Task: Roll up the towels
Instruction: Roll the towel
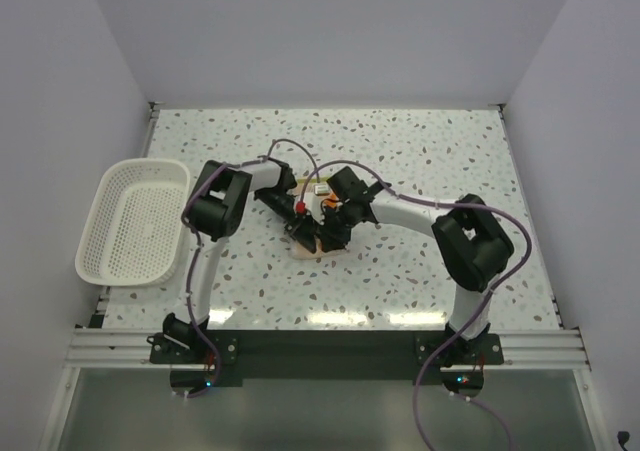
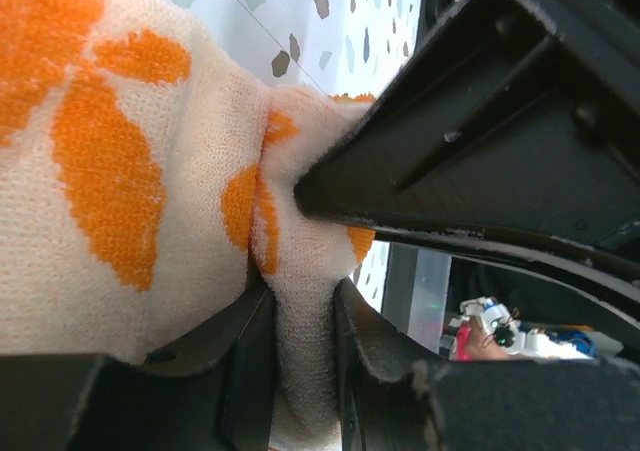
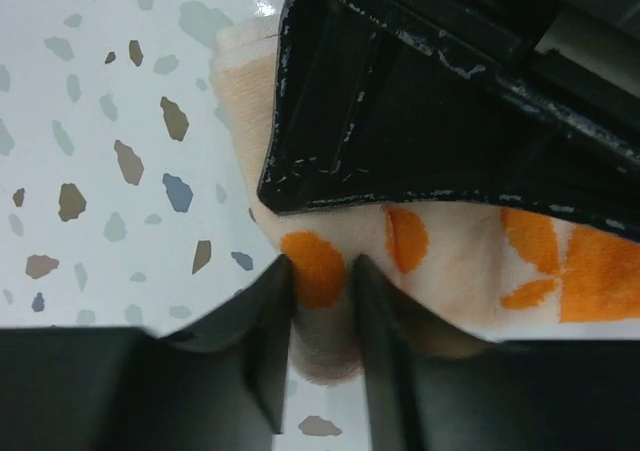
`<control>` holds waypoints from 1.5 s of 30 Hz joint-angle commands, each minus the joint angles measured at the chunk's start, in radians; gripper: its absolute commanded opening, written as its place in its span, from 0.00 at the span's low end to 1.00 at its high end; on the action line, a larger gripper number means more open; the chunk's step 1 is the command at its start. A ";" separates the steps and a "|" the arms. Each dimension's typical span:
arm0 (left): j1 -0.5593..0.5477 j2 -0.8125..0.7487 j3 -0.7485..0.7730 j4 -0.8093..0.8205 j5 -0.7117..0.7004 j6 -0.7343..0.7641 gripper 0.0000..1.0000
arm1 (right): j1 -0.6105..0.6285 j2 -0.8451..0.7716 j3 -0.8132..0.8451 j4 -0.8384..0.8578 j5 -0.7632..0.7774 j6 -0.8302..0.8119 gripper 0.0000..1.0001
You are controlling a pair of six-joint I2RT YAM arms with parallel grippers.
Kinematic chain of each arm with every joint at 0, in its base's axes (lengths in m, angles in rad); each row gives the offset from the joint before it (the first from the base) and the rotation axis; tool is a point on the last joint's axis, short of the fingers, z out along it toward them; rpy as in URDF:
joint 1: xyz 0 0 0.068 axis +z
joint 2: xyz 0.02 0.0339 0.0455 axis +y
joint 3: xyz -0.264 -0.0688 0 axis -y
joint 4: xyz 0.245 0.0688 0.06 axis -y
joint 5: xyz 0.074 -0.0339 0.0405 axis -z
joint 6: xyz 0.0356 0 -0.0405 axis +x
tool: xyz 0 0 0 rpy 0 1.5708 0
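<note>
Nearest, the two arms are seen bolted side by side to a metal rail (image 1: pixel 330 343) at the near edge of the tabletop (image 1: pixel 420 151), which is white with dark and grey speckles. From there the left arm (image 1: pixel 205 266) is angled upward and bent inward. The right arm (image 1: pixel 470 246) is bent likewise from the other side, so that both wrists are held close together over the middle of the tabletop.

Between the wrists the towel (image 1: pixel 312 245) is found, lying on the tabletop as a small peach-orange bundle, partly hidden under the black wrists. Through the left wrist camera it is shown as a cream knit cloth with orange patches, and the left pincer (image 2: pixel 300 256) is pressed onto a fold of it. The cloth is squeezed between the left finger (image 2: pixel 480 121) and the right one, and a ridge of it stands in the gap between them. Through the right wrist camera the right pincer (image 3: pixel 305 241) is seen pinching the bundle's end in the same manner. There the cloth is touched from left and right, and a lip of it is held between the two fingers.

Well apart to the left, a white mesh basket (image 1: pixel 135 226) is set near the tabletop's left edge. Beyond, the far strip of the tabletop is bounded by plain pale walls (image 1: pixel 330 31).
</note>
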 commanded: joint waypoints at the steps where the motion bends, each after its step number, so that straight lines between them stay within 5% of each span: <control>1: 0.018 0.036 -0.063 0.139 -0.187 0.024 0.32 | 0.001 0.034 0.042 -0.017 0.002 0.001 0.26; 4: 0.039 -0.010 -0.121 0.182 -0.174 -0.005 0.37 | 0.001 0.073 0.085 -0.047 -0.031 0.022 0.11; 8: 0.110 -0.110 -0.233 0.273 -0.135 -0.060 0.56 | 0.001 0.126 0.154 -0.095 -0.079 0.050 0.00; 11: 0.163 -0.202 -0.320 0.346 -0.096 -0.085 0.71 | -0.001 0.146 0.165 -0.095 -0.106 0.068 0.00; 14: 0.206 -0.279 -0.382 0.414 -0.078 -0.123 0.75 | 0.001 0.172 0.188 -0.109 -0.125 0.088 0.00; 26: 0.386 -0.498 -0.497 0.658 -0.049 -0.319 0.70 | 0.007 0.217 0.275 -0.225 -0.105 0.091 0.00; 32: 0.483 -0.739 -0.621 0.831 -0.079 -0.395 0.69 | 0.007 0.336 0.414 -0.351 -0.137 0.183 0.00; 40: 0.419 -1.174 -0.948 0.854 -0.380 -0.084 0.73 | 0.007 0.490 0.562 -0.465 -0.247 0.344 0.00; 45: 0.141 -1.481 -1.190 0.991 -0.605 0.081 0.78 | 0.007 0.591 0.654 -0.555 -0.287 0.372 0.00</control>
